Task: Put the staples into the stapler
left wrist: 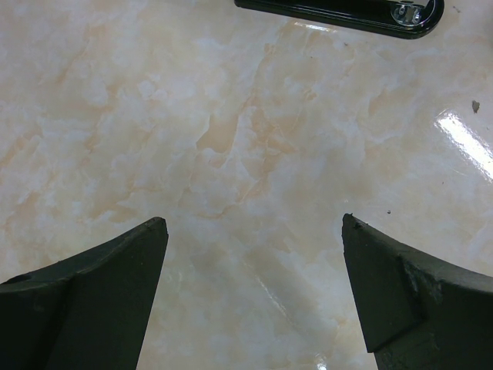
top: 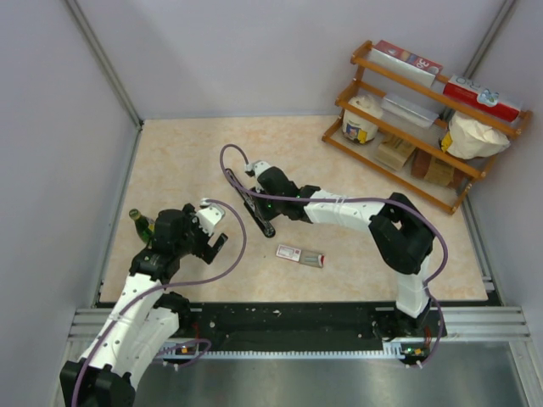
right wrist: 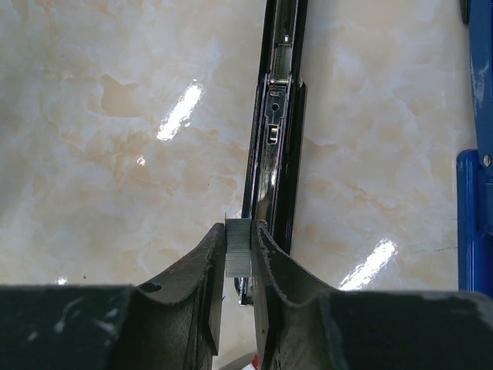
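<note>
Pinching the staples point(right wrist: 239, 253), the right tool point(right wrist: 240, 231) hovers over the stapler point(right wrist: 276, 139).

One stapler point(top: 263, 225), one staple strip point(right wrist: 238, 247), one box point(top: 300, 255)

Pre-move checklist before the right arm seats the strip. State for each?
1. Staples held in the right claw: ok, the strip is pinched upright at the tips.
2. Stapler opened, loading channel exposed: ok.
3. Strip lined up with the channel: cannot tell. In the right wrist view it sits just beside the rail's near end.
4. Left claw out of the way: ok. It is open over bare table, apart from the stapler.
5. Staple box out of the way: ok. It lies nearer the bases, apart from the stapler.
</note>
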`<state>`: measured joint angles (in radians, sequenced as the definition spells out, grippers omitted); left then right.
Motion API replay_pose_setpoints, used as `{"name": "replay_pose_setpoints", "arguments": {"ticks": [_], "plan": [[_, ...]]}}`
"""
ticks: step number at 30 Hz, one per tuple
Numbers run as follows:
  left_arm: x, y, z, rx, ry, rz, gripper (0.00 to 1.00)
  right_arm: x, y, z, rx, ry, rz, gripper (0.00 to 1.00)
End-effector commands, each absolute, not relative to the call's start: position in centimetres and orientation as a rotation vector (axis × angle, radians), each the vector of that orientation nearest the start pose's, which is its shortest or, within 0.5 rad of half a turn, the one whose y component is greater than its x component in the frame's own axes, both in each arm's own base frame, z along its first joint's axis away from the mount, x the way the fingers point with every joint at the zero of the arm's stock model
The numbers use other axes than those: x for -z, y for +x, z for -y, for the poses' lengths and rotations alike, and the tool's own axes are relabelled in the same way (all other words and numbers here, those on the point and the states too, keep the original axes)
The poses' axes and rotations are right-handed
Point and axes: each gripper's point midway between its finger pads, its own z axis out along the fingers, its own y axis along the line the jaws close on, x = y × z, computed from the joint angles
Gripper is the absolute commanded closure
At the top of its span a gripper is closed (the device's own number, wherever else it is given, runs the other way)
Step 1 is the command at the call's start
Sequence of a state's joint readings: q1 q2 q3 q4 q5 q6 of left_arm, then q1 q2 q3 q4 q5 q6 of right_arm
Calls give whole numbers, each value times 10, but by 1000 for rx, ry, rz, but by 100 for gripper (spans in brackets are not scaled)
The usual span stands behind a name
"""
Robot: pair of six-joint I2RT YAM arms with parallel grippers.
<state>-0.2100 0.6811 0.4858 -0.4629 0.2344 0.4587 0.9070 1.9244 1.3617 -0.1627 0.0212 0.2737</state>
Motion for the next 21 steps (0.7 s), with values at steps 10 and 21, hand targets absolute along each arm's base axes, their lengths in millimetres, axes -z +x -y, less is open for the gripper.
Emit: {"name": "replay_pose_setpoints", "arguments": {"ticks": [10,21], "plan": [[-117,238,73,114,832,-1999,1,-88,315,-417,-586,-705,-2225,82],[-117,237,74,117,836,-1999,1,-77,317,-410,-573,-693,-2254,82]]}}
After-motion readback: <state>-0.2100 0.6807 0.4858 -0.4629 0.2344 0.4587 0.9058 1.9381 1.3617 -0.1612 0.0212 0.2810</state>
